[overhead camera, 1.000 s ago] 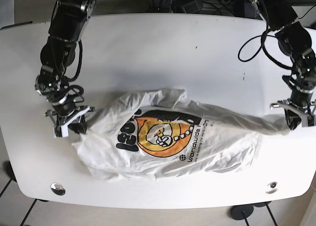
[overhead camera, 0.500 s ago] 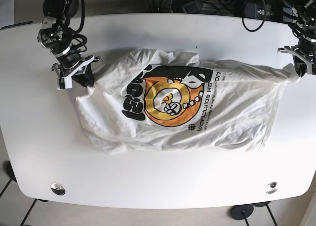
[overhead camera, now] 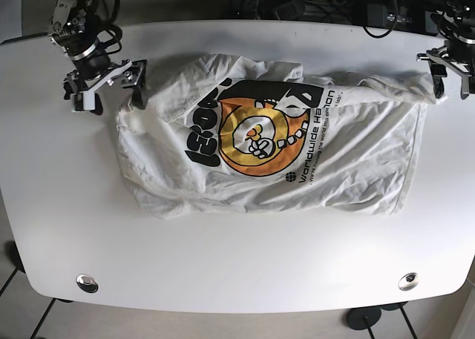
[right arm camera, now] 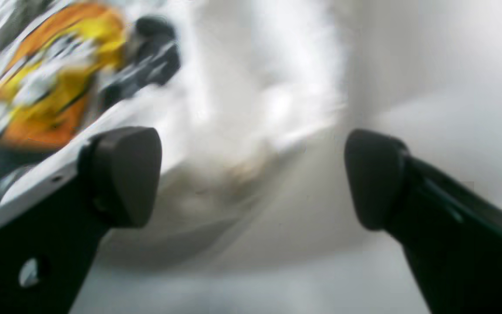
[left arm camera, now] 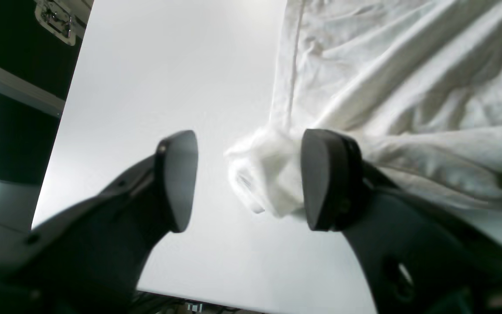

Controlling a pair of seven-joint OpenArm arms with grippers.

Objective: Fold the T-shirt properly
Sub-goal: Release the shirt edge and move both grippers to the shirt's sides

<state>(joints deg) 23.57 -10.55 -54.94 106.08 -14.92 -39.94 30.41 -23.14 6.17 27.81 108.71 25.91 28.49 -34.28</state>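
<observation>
Mostly, motion blur smears the T-shirt (right arm camera: pixel 251 109).

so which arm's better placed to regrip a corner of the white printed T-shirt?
Left, probably. The left gripper is open with the white printed T-shirt corner bunched between its jaws. The right gripper is open too, its view blurred.

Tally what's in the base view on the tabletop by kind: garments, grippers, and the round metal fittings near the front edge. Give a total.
T-shirt: 1
Grippers: 2, the right gripper and the left gripper, both open beside the cloth
Round metal fittings: 2, one at the front left and one at the front right
Total: 5
</observation>
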